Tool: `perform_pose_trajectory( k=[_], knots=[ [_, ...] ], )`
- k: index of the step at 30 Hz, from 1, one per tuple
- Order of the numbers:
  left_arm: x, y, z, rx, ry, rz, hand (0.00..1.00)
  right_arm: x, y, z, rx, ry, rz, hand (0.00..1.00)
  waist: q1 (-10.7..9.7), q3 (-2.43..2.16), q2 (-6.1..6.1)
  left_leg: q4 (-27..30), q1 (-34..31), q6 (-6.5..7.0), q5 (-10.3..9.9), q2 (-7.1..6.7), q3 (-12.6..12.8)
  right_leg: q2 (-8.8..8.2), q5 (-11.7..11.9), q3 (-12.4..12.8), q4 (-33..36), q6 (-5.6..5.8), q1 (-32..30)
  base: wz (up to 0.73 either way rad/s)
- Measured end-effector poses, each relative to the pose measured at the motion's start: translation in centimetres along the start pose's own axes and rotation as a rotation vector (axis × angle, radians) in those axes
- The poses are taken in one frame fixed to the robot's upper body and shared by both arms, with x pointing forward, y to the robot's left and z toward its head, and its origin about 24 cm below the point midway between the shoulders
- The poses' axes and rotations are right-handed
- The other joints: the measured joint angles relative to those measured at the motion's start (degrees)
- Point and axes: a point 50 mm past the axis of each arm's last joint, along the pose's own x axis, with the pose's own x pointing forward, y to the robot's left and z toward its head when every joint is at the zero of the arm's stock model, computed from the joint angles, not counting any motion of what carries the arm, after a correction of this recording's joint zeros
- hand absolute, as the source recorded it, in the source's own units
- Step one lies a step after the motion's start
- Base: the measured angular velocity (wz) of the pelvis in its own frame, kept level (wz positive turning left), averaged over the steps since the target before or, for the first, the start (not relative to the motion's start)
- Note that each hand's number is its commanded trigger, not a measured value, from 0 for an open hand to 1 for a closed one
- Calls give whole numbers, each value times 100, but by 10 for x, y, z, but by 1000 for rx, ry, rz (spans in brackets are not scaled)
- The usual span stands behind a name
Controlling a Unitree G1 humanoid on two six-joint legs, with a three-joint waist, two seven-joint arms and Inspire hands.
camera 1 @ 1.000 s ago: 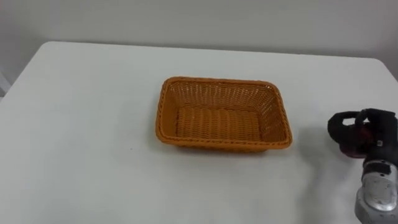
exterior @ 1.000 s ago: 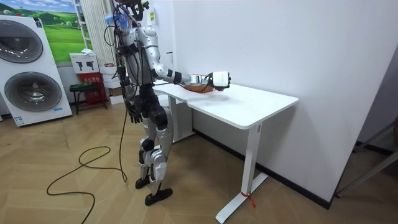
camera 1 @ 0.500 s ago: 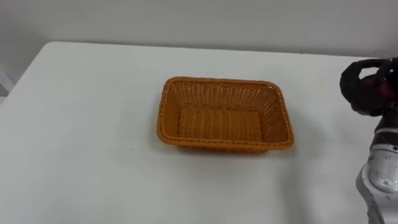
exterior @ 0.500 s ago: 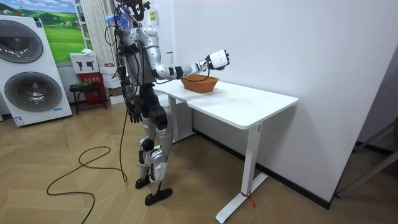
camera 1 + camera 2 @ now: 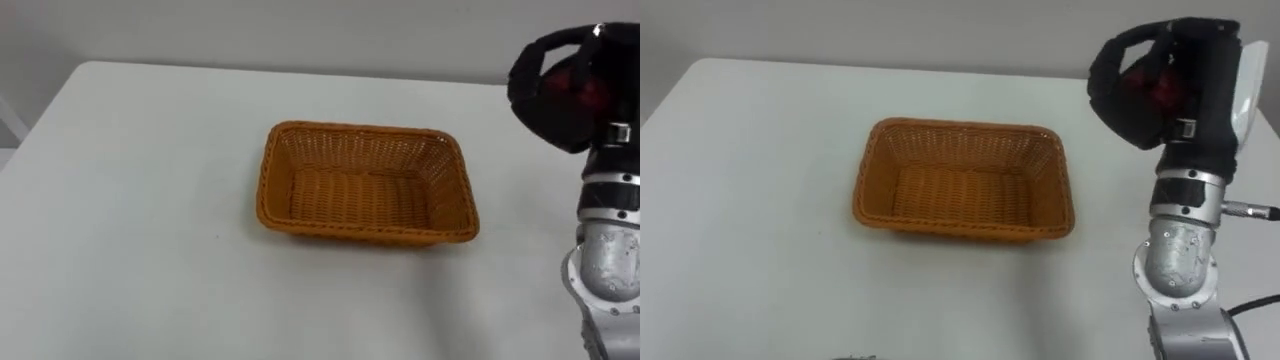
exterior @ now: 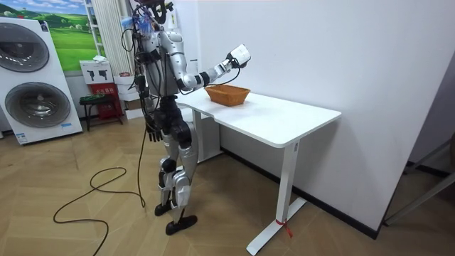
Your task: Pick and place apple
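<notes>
white table (image 5: 130,200) bears a wicker basket (image 5: 350,128), raised right hand (image 5: 1202,88) curled tight round the red apple (image 5: 1145,90)

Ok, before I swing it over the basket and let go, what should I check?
1. Grip on the apple: ok, the right hand is curled round it.
2. Room in the wicker basket: ok, it is empty.
3. Basket upright and flat on the white table: ok.
4. Hand above the basket: not ok, it is raised off to the basket's right.
5. Path from hand to basket: ok, nothing stands between them.
6. The left hand out of the way: ok, down by the robot's side.
</notes>
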Motion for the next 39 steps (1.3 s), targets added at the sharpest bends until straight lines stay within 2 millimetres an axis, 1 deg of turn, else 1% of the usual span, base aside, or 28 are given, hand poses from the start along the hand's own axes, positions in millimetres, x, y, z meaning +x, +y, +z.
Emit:
perform_pose_trajectory(
  k=[4, 5, 6, 7, 10, 14, 16, 25, 36, 39],
  knots=[
    [1, -4, 4, 17, 1, -13, 0, -3, 15, 12, -8, -58, 96, 100, 58, -2, 25, 0, -46, 0, 1, 4, -6, -6, 0, -17, -5, 0, -22, 0],
    [2, -4, 5, 18, 3, -14, 0, -4, 17, 13, -4, -60, 110, 70, 62, -3, 25, 0, -46, 0, 2, 4, -4, -7, 0, -21, -4, 0, -21, 0],
    [2, -5, 7, 22, -2, -16, 0, -5, 21, 14, 4, -64, 138, 44, 84, -6, 20, 1, -47, 0, 2, 4, -6, -7, 0, -25, -5, 0, -21, 3],
    [2, -6, 8, 28, -5, -19, 0, -7, 25, 16, 15, -69, 167, 0, 90, -6, 19, 1, -56, 0, 3, 4, -28, -9, 0, -41, -5, 0, -14, 3],
    [3, -7, 9, 26, -7, -23, 0, -8, 30, 22, 30, -89, 215, 0, 93, -10, 12, 1, -37, 3, 5, 3, -26, -14, 0, -47, -6, 0, -15, 1],
    [3, -8, 8, 27, -3, -25, 0, -11, 35, 24, 39, -94, 260, 0, 72, -10, -8, -3, -33, 2, 5, 2, -74, -14, 0, -56, -7, 0, -7, 0],
    [3, -8, 9, 28, -4, -25, 0, -12, 37, 24, 41, -95, 286, 0, 79, 4, -32, -7, -37, -2, 9, 1, -82, -12, 0, -64, -11, 0, -3, 0],
    [3, -10, 9, 51, -1, -34, 0, -17, 47, 26, 58, -96, 365, 0, 72, 12, -87, -10, -58, -3, 11, 1, -76, -13, 0, -76, -9, 0, 5, 0],
    [4, -10, 13, 57, -19, -35, 0, -18, 50, 26, 63, -96, 383, 0, 74, 9, -102, -8, -44, -3, 11, 3, -35, -15, 1, -69, -10, 1, 9, 0],
    [4, -10, 14, 54, -21, -33, 0, -18, 49, 26, 61, -93, 373, 0, 33, 16, -90, 11, -44, -3, 10, 3, -38, -23, 2, -92, -21, 2, 34, 2]
  ],
)
